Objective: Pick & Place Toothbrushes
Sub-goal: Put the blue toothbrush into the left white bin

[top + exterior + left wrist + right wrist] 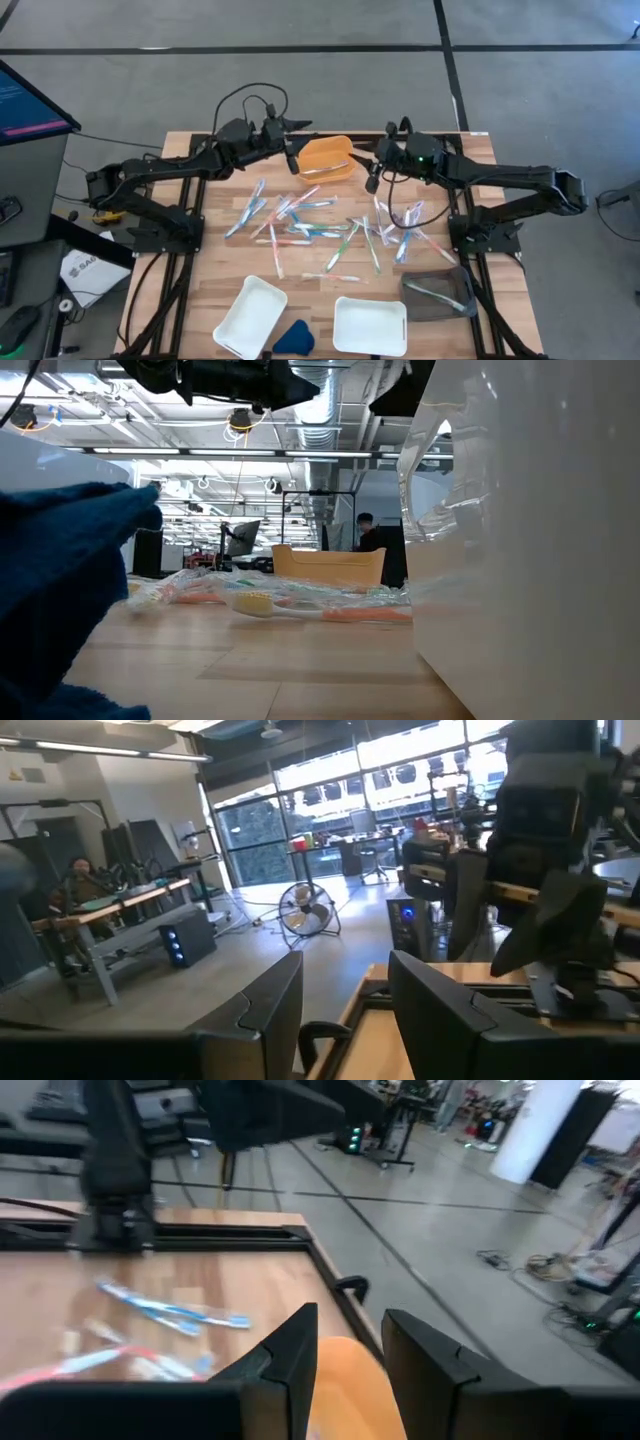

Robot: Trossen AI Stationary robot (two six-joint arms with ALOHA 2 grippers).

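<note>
Orange tray (326,158) at far worktop edge, between both hands, contents unclear. 2 white trays (250,315) near front edge, nothing visible inside; dark mesh tray (438,293) holds 1 thin stick. Toothbrushes (320,228), thin plastic sticks, scattered mid wooden slatted worktop (200,300). Left hand (292,158) spread, holding nothing. Right hand (370,180) spread, holding nothing.

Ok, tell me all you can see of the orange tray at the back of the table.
The orange tray is a shallow, rectangular, plastic-looking bin with raised walls, sitting flat on the wooden table at its far edge, between the two arms. At least one pale toothbrush lies inside. The low view shows its long side wall upright. The right wrist view looks down over its rim.
</note>
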